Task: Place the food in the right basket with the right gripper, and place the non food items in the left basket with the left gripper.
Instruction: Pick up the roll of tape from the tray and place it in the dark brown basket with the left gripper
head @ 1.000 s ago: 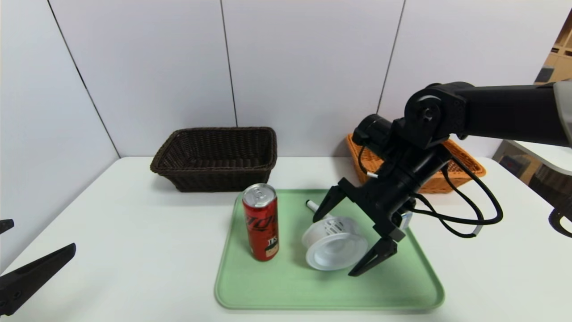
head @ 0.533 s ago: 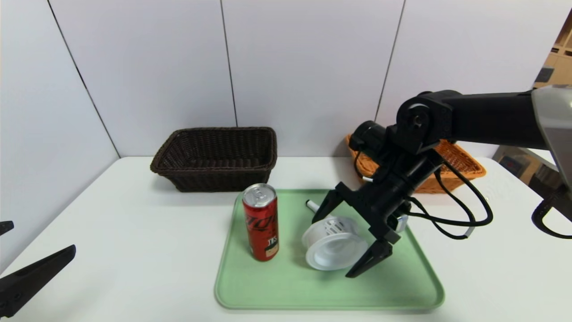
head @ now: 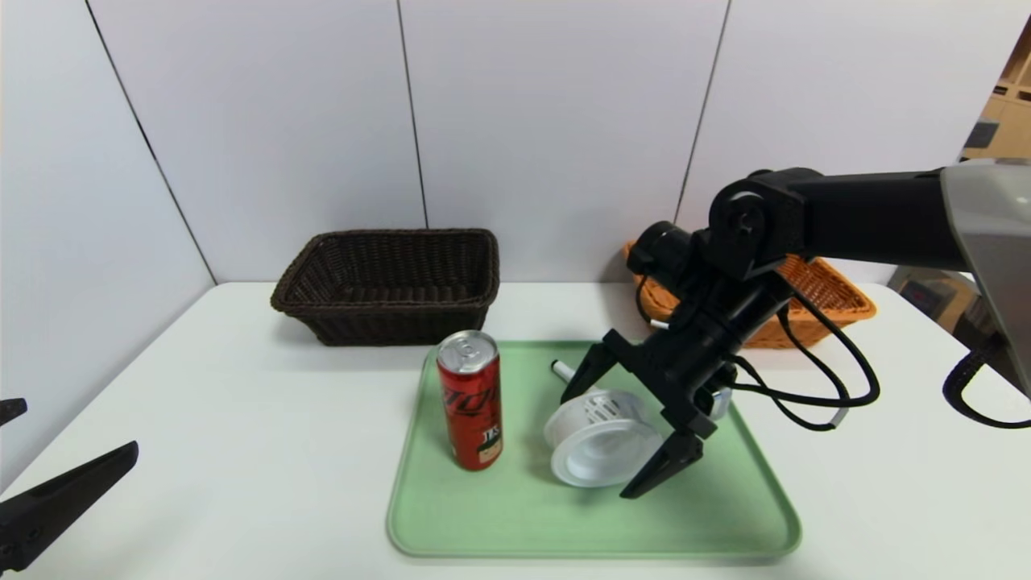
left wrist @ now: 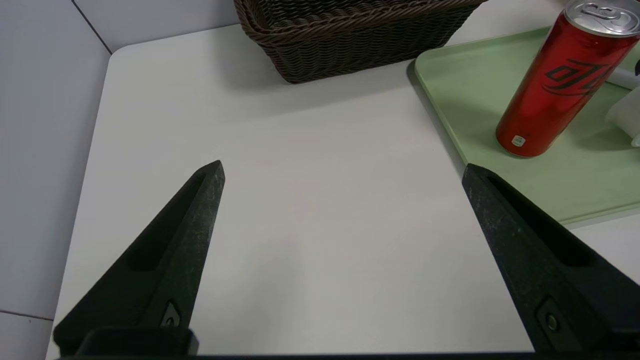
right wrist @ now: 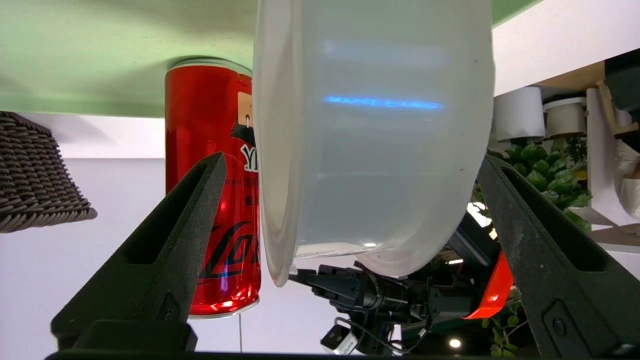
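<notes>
While right tool (head: 614, 431) gapes astride one strainer (head: 600, 441): one can (head: 470, 400), two baskets; left tool (left wrist: 345, 172) gapes.

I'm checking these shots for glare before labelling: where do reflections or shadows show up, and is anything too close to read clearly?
Head view: soft shadows fall beside the red can on the green tray. Left wrist view: the dark basket shades the table in front of it. Right wrist view: the white strainer fills the middle of the frame, hazy, with a blue streak of reflected light; the can shows glossy highlights.
</notes>
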